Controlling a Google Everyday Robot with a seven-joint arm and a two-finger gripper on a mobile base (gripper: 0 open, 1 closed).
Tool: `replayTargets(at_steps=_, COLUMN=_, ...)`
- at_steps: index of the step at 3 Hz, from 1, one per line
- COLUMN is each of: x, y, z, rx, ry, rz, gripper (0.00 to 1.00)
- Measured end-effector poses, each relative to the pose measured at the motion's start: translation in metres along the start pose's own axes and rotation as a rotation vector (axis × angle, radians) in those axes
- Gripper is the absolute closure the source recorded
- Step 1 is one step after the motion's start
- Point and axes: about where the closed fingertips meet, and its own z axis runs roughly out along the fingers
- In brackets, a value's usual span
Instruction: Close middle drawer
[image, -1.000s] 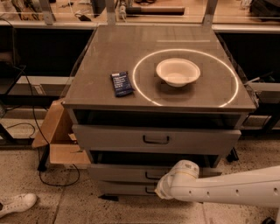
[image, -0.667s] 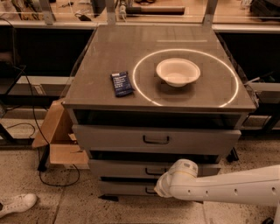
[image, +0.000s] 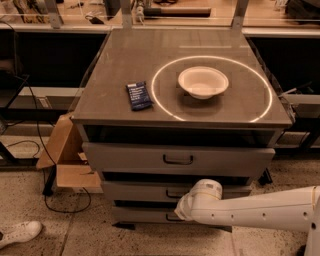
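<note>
Pushing middle drawer (image: 135, 191) in
Edged toward 10 o'clock with gripper (image: 186, 204), now at drawer front, 6 o'clock of worktop (image: 115, 65); cannot tell whether apart or together. Barely any drawer travel: probably nearly home.

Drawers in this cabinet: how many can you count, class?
3, stacked under the tabletop: top drawer, middle drawer below it, bottom drawer lowest. The end effector is in front of the middle and bottom drawers, partly covering both.

claw (image: 184, 204) at middle drawer (image: 135, 191): glossy white plastic | tabletop (image: 125, 60): smooth, sheeny | bowl (image: 202, 82): matt | box (image: 75, 176): cardboard
</note>
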Motion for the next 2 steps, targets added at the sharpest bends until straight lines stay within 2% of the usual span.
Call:
replayTargets(at_steps=1, x=0.003, y=0.001, z=-0.002, rx=-0.002, ry=0.004, rz=0.003, gripper=1.00)
replayTargets(at_steps=2, x=0.041, y=0.010, z=-0.029, rx=-0.031, ry=0.057, rz=0.038, gripper=1.00)
